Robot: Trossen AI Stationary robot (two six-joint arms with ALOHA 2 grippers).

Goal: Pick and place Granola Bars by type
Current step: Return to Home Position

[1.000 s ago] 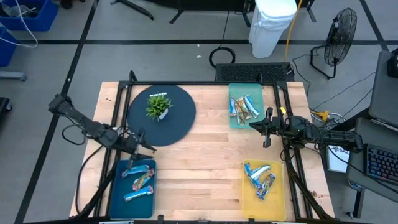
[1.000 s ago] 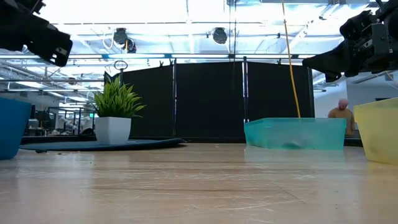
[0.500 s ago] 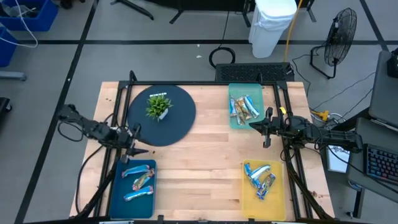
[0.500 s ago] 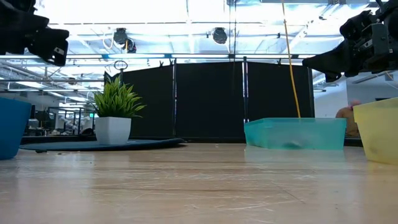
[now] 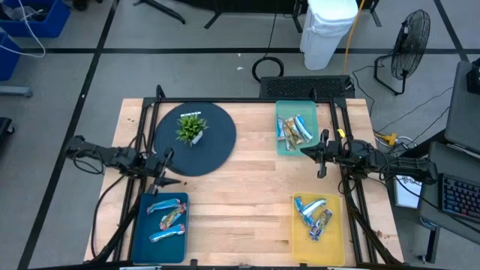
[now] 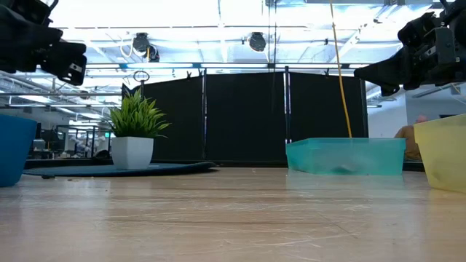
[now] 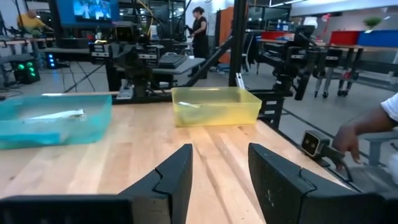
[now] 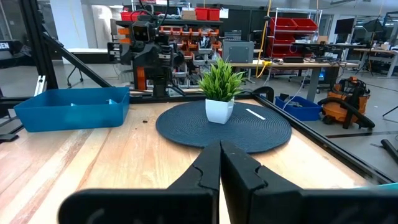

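Blue-wrapped Granola Bars (image 5: 166,217) — near left gripper (image 5: 169,168)

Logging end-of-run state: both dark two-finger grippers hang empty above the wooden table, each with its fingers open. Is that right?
Not quite. The left gripper is open, but the right gripper is shut, its jaws pressed together, as the right wrist view shows. Both are empty above the wooden table.

Wood-plank table (image 5: 247,187) smooth; Granola Bars (image 5: 171,217) glossy-wrapped; teal tray (image 6: 346,156) translucent plastic; mat (image 5: 219,144) matt.

Overhead and table-level views share the plant (image 5: 190,127).
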